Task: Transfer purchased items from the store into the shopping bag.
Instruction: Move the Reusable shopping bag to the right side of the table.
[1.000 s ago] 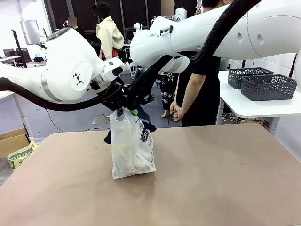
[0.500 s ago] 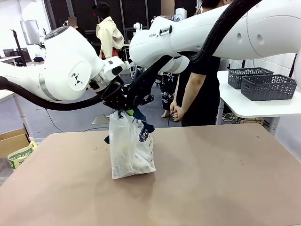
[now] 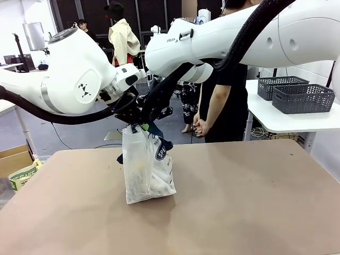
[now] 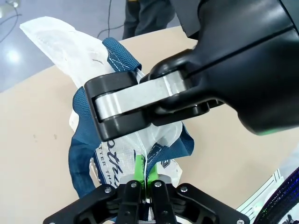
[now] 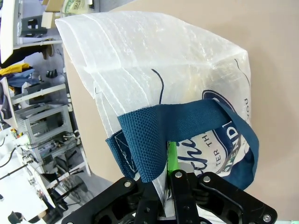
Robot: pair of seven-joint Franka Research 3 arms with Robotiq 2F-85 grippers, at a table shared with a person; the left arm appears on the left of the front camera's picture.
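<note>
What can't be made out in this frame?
- Contents of the translucent whitish plastic shopping bag: front view, blurred by the plastic.
- Navy oval logo lettering: right wrist view, crossed by the navy strap handle.
- Left gripper grip: the bag bunches around the shut green pads.

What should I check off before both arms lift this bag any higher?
1. Left gripper shut on the shopping bag rim: ok.
2. Right gripper shut on the bag at the navy handle: ok.
3. Bag bottom resting on the table: ok.
4. Items inside the bag: cannot tell which.
5. Person standing back from the bag: ok.
</note>
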